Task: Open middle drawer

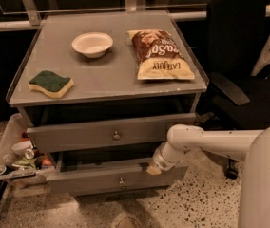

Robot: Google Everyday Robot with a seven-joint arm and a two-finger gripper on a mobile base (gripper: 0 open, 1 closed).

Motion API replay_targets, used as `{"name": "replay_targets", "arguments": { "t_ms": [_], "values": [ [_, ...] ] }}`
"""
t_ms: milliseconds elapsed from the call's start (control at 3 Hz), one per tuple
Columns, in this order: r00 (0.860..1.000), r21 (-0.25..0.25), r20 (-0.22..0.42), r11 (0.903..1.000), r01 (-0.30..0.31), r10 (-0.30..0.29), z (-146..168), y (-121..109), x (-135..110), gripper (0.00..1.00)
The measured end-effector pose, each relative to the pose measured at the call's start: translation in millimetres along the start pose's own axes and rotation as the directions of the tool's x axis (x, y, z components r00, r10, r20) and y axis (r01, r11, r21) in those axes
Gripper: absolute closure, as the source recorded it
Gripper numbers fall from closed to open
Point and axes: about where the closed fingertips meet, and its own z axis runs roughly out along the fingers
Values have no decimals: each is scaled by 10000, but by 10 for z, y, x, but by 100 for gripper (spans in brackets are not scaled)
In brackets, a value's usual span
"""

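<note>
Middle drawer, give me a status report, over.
Gripper at top right edge of middle drawer. Drawer partly pulled out. Top drawer above also out; nothing seen blocking.

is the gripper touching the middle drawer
Cannot tell. The camera view shows the gripper overlapping the top right edge of the middle drawer, but the contact spot itself is hidden.

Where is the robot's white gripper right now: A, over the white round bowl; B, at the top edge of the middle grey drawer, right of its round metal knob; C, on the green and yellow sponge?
B: the gripper is at the middle drawer's top edge, right of its knob, well below the cabinet top.
</note>
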Motion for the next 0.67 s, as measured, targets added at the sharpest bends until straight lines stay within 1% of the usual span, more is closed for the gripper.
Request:
{"name": "replay_targets", "arguments": {
  "t_ms": [333, 667],
  "values": [
    [9999, -348, -125, 9994, -23, 19, 35, 174, 136, 100],
    [9999, -348, -125, 9994, -23, 19, -8, 181, 121, 100]
  ]
}}
